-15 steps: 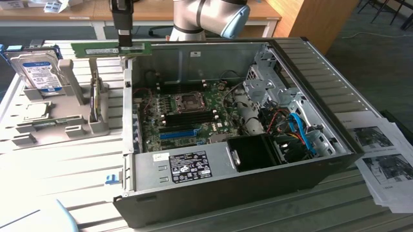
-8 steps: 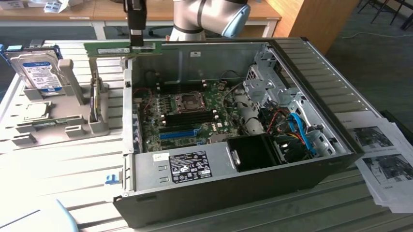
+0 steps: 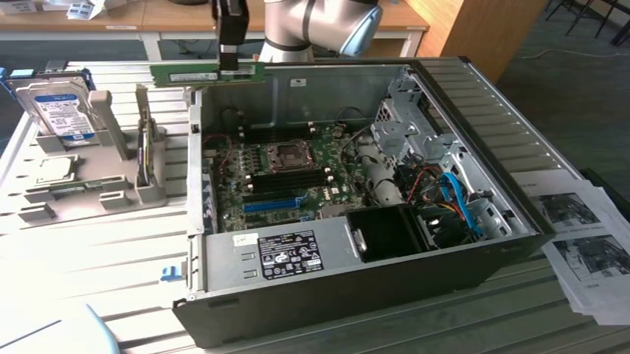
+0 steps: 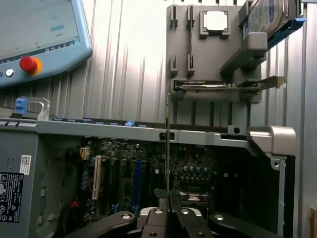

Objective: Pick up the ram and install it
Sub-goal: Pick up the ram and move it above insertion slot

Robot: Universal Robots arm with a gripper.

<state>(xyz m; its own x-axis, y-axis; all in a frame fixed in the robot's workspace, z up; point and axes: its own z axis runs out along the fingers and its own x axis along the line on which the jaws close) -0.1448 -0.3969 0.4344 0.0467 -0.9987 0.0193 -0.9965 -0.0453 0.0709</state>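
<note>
Your ram point(image 3: 187, 74) hangs level above the far rim of the open computer case point(image 3: 473, 96), on the exterior view's left. The hand point(image 3: 232, 68) is narrowed onto it near one end. From the wrist it shows edge-on, just a thin line, its chips impossible to read. The arm is cut off above.

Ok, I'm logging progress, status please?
Fingers shut on the ram. Ram level above the open case rim, not seated. Nothing seen blocking the motherboard.
</note>
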